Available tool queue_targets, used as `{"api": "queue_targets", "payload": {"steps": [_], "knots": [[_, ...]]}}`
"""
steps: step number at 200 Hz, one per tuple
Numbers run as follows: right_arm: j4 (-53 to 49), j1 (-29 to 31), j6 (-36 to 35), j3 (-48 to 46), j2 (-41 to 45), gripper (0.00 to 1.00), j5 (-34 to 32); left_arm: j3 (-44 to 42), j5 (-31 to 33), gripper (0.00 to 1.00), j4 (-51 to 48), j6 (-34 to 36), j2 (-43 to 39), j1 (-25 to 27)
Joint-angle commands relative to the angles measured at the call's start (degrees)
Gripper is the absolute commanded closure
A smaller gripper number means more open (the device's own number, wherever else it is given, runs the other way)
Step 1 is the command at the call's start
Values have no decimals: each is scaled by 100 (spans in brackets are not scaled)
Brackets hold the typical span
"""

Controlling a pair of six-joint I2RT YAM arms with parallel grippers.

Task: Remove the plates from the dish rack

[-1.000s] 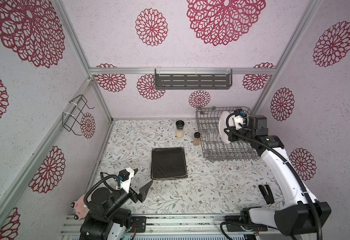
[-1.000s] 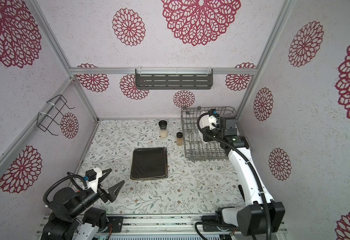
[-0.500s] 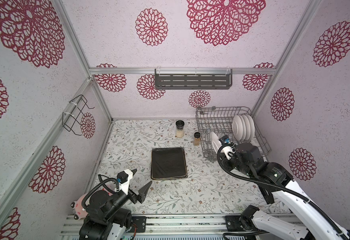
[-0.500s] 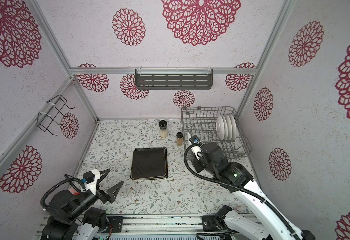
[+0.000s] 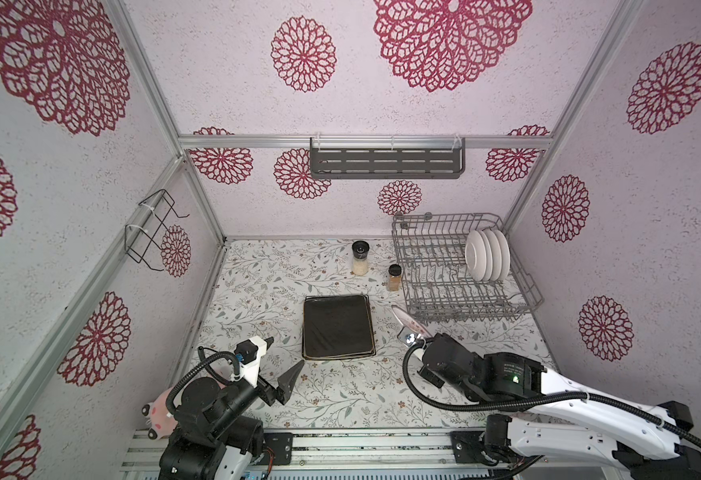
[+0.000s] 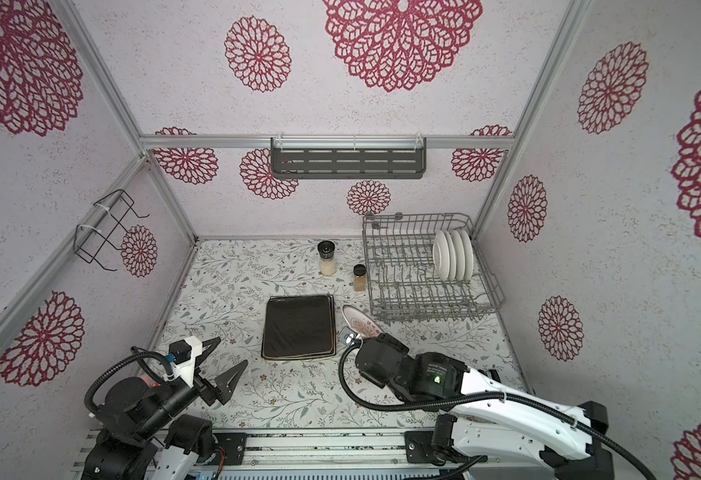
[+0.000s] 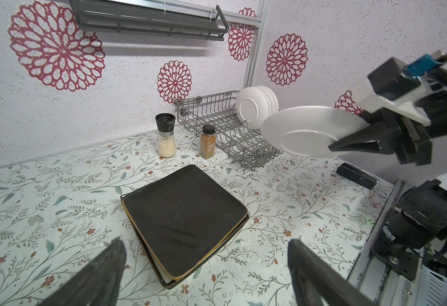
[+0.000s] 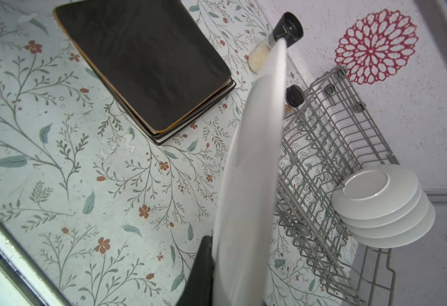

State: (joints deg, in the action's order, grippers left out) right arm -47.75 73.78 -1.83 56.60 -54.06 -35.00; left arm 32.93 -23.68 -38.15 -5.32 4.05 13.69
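Floral counter point(image 5: 253, 299), papered booth walls. Round plate point(image 5: 408, 325) is clamped by its rim in the closed right claw point(image 5: 417, 338). It is tilted and clear of the counter, between the rack point(image 5: 465, 313) and the stack point(image 5: 337, 326) of square plates, which has a black one on top. The rack stands at the back right. Four white plates point(image 5: 485, 259) stand upright at its right side. Two jars point(image 5: 360, 257) stand just left of the rack. Left claw point(image 5: 286, 353) hangs wide open and empty at front left, well apart from the stack.
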Motion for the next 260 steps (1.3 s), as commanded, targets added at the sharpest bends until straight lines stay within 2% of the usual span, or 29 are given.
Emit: {"api": "queue_targets", "payload": {"steps": [1, 31, 68, 88, 117, 155, 203, 232, 260], "knots": [[-113, 663, 87, 25, -286, 100, -1048, -58, -13, 3, 54, 161, 89, 40], [-374, 1237, -58, -83, -861, 100, -1459, -53, -22, 3, 58, 158, 107, 40], [-764, 1499, -213, -204, -1222, 100, -1370, -55, -22, 3, 53, 163, 120, 42], [-1149, 1729, 24, -75, -1568, 100, -1351, -58, -14, 3, 54, 159, 128, 44], [-1490, 2182, 349, 144, -2454, 100, -1427, -58, 4, 3, 53, 162, 118, 45], [-1935, 2290, 551, 449, -3766, 100, -1641, -67, -29, 3, 63, 172, 104, 46], [-1486, 2739, 319, -143, -3387, 100, -1615, -93, -102, 3, 117, 172, 89, 59], [-1185, 2743, 22, -618, -3257, 100, -1544, -93, -84, 3, 111, 172, 68, 61], [-643, 2688, -318, -1135, -3015, 100, -1155, -87, -75, 3, 98, 171, 69, 62]]}}
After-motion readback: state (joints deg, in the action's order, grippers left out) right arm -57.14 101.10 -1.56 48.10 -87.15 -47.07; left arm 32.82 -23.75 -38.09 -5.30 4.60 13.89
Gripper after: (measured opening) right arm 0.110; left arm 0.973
